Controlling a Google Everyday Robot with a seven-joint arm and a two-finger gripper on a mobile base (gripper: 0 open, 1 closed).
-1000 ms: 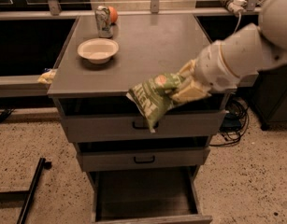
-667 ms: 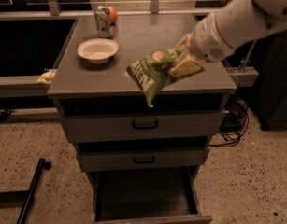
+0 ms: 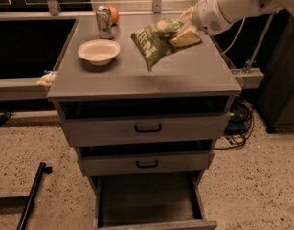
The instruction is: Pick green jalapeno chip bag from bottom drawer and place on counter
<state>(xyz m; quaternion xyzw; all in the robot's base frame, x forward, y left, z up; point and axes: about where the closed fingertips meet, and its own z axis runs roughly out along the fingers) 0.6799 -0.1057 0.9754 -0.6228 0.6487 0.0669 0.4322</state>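
The green jalapeno chip bag [image 3: 153, 42] is out of the bottom drawer [image 3: 146, 200] and hangs in the air over the right rear part of the bench [image 3: 185, 75], tilted, with its lower corner pointing down toward the grey top but apart from it. The tool [image 3: 185, 32] is clenched on the bag's upper end, coming in from the upper right on the pale arm. So the picking half looks done, and what is left, as I judge it, is to lower the bag onto the bench and let go of it. The bottom drawer stands pulled out, its dark floor bare as far as can be seen; the task says nothing of closing it. The two shallower drawers above it, with their black handles, also stand a little way out.

As for writing, the bag shows pale lettering across its olive-green face and a red-orange round logo near the held end, but none of the words can be read. A drink can [image 3: 104, 22] stands at the back left of the bench, its label likewise unreadable, with an orange [image 3: 114, 15] just behind it and an empty pale bowl [image 3: 99, 51] in front
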